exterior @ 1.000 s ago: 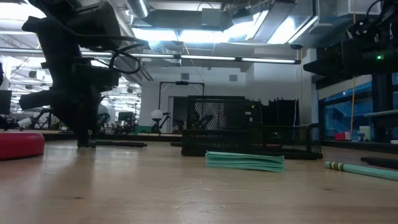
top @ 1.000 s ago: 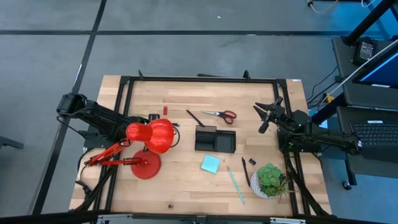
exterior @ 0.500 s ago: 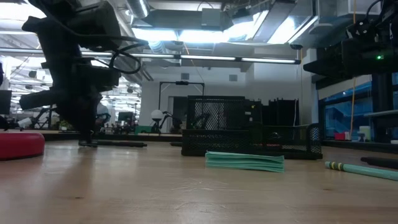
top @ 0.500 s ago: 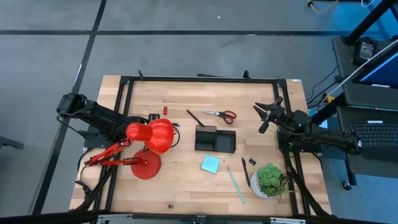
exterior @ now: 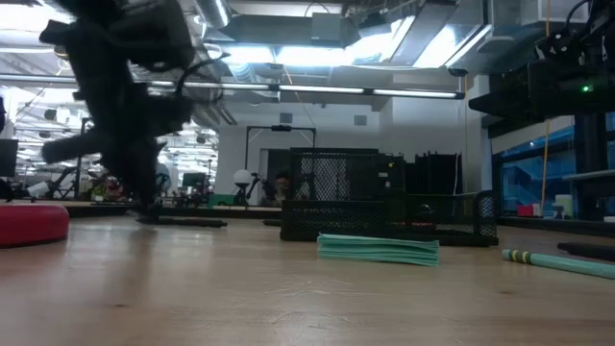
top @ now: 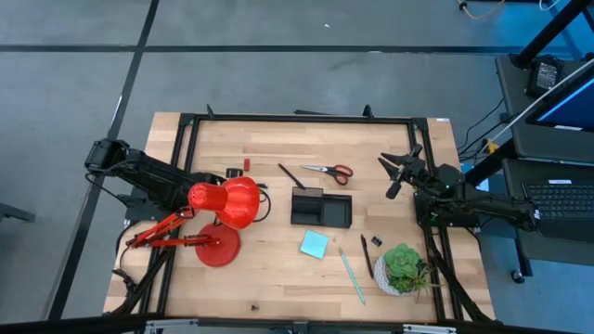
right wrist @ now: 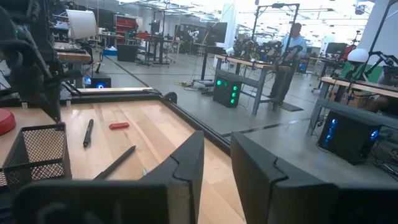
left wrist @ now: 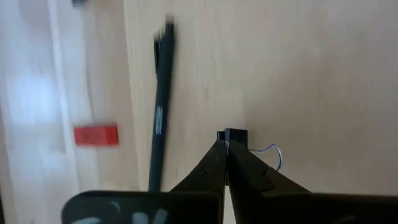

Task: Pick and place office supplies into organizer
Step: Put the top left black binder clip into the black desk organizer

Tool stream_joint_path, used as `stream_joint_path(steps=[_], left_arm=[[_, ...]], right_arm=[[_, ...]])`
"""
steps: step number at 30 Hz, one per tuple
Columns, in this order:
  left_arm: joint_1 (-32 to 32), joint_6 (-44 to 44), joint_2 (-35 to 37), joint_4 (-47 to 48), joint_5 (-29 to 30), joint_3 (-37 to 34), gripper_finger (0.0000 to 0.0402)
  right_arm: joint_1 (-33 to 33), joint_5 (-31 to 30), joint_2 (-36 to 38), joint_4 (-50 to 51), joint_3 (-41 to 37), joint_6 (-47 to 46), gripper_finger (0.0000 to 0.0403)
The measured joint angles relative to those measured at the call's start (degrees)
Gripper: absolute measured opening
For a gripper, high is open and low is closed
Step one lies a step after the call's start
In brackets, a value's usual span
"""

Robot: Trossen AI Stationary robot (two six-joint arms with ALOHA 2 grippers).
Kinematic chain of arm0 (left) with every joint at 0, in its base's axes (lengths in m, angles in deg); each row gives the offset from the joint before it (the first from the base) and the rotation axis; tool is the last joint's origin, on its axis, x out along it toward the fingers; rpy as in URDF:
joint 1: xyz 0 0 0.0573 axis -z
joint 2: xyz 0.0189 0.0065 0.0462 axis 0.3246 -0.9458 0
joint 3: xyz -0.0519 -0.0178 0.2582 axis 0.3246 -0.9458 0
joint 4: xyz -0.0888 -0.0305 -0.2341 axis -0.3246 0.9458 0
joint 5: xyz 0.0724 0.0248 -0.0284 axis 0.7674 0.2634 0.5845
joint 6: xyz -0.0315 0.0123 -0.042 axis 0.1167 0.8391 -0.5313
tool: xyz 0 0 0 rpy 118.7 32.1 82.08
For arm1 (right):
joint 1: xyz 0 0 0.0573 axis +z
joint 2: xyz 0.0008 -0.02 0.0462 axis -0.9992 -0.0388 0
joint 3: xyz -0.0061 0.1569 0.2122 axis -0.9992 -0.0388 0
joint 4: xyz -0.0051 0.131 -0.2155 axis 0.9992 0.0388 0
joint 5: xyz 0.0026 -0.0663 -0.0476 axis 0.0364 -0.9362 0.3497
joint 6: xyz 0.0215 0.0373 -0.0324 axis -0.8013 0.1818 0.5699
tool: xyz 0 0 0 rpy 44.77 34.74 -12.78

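On the left side of the wooden table (top: 269, 278), the left gripper (left wrist: 226, 148) was down at the surface, just behind the shade of the big red lamp (top: 227, 202). Its fingers (left wrist: 249, 177) were pressed together, and they seemed to pinch a small black clip (left wrist: 234, 134) at the very tips. The contact itself was hard to make out, though the clip's wire loop stuck out to one side. Near the clip lay a black marker (left wrist: 160, 106) and, beyond it, a small red piece (left wrist: 95, 135), both flat on the wood.

The right gripper (top: 397, 173) hung over the right side of the table, its fingers (right wrist: 186, 165) spread apart with nothing between them.

The black organizer (top: 321, 208) stood at the middle of the table. The red-handled scissors (top: 329, 170) and a thin black pen (top: 290, 175) lay just behind it, apart from it. The light-blue sticky-note pad (top: 314, 244) lay in front of it, and the pale teal pen (top: 351, 275) lay between that pad and the potted plant (top: 404, 267) at the front right.
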Motion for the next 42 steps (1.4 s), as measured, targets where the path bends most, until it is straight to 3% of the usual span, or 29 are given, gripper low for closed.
stream_joint_path(steps=[5,13,24,42], left_arm=[[-0.02,3.4,0.0,-3.34,-2.41,4.18,0.0003],[-0.02,13.57,0.02,-19.59,-11.42,5.93,0.0003],[-0.02,7.5,-1.21,-30.77,-17.04,5.94,0.0003],[-0.64,4.0,-16.24,-50.75,-19.05,5.92,0.0003]], right_arm=[[0.0,0.0,0.0,0.02,0.02,0.0,0.0084],[0.0,0.0,0.0,0.02,0.0,0.0,0.0084],[0.0,0.0,-0.02,0.01,0.0,0.02,0.0084],[0.0,0.0,-0.02,-0.01,0.0,1.09,0.0084]])
